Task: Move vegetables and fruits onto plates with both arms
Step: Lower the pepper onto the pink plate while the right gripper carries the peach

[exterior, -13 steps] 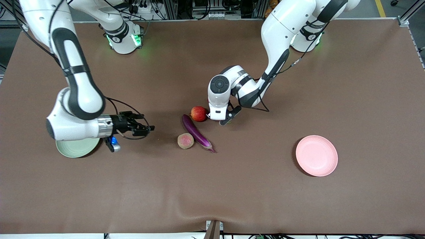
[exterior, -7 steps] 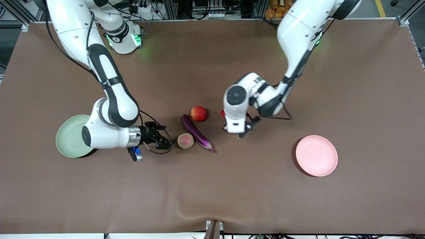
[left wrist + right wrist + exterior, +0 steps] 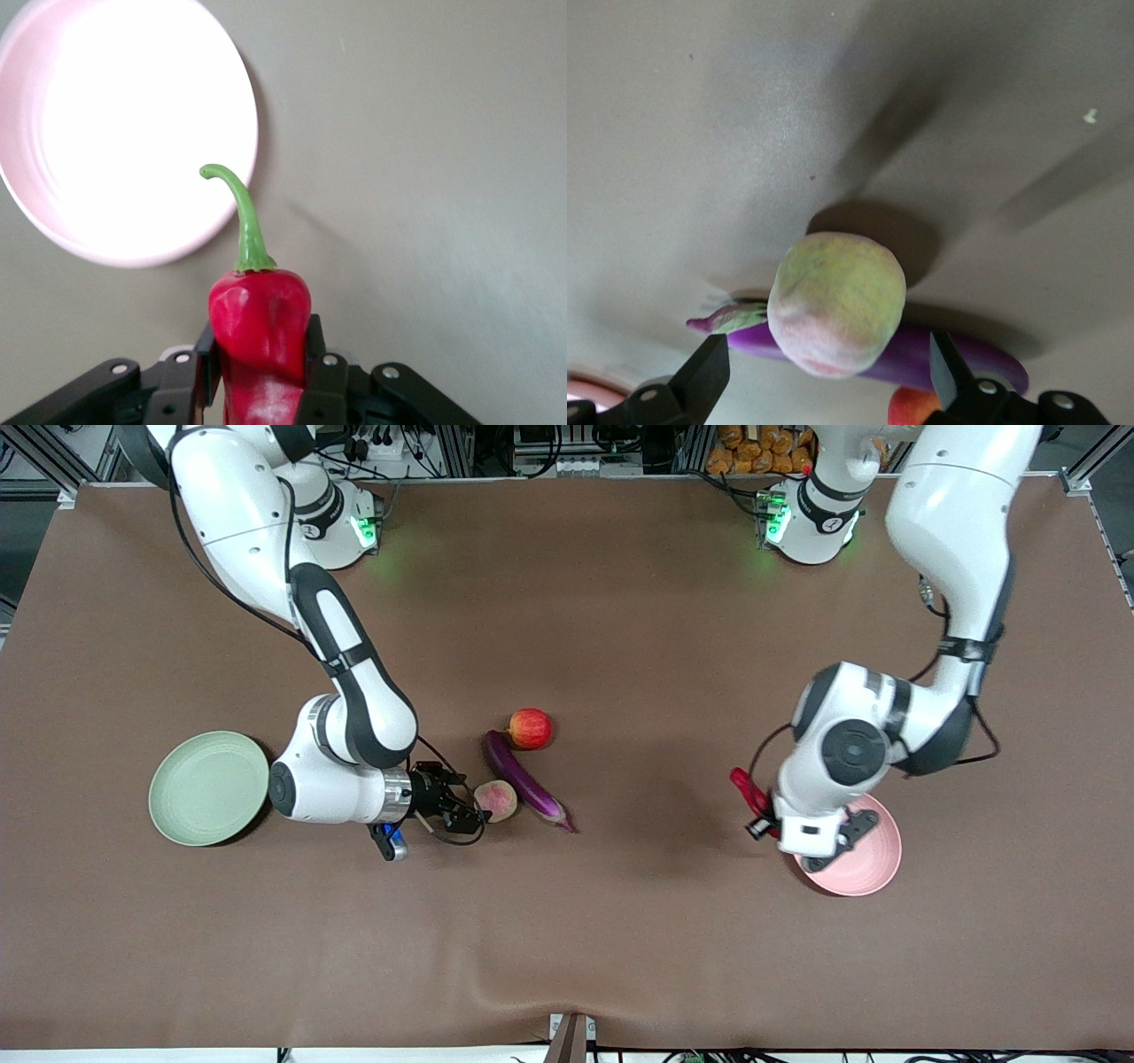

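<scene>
My left gripper (image 3: 764, 825) is shut on the red chili pepper (image 3: 747, 787), held in the air over the table beside the pale pink plate (image 3: 873, 864). In the left wrist view the chili (image 3: 260, 328) sits between the fingers (image 3: 321, 354), green stem toward the pink plate (image 3: 124, 133). My right gripper (image 3: 469, 815) is open, its fingers above and just short of the pinkish-green peach-like fruit (image 3: 498, 800), not yet down at the table. The right wrist view shows the fruit (image 3: 835, 304) ahead of the fingers (image 3: 704, 376). The purple eggplant (image 3: 523, 779) and red apple (image 3: 530, 729) lie beside it. The pale green plate (image 3: 208, 787) is empty.
The brown table cover has a raised wrinkle (image 3: 496, 974) near the front edge. The eggplant (image 3: 957, 359) touches or nearly touches the fruit. The arm bases (image 3: 332, 522) stand along the table's back edge.
My left arm has swung with the chili from beside the apple to the pink plate. My right gripper has moved from near the green plate to the peach-like fruit, fingers now above and just short of it.
</scene>
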Controlling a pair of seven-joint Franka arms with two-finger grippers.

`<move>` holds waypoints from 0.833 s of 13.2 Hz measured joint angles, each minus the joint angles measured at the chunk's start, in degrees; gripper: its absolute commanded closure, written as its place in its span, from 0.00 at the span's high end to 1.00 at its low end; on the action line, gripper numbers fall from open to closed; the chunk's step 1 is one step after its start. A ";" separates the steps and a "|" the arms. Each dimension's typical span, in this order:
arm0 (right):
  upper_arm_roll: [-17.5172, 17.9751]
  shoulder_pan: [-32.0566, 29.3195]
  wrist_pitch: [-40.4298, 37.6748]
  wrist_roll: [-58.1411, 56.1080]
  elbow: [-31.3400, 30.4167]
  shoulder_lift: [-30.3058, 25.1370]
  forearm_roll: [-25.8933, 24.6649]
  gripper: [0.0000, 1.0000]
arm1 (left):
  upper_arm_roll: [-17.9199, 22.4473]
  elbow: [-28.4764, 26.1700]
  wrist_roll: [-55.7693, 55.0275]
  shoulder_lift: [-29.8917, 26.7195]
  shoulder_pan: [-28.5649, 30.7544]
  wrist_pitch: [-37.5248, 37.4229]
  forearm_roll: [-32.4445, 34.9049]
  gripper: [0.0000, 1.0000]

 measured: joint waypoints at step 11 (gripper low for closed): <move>-1.70 3.32 5.27 0.01 0.41 3.09 -0.09 0.50 | 0.01 5.96 21.87 8.70 13.41 6.37 0.43 1.00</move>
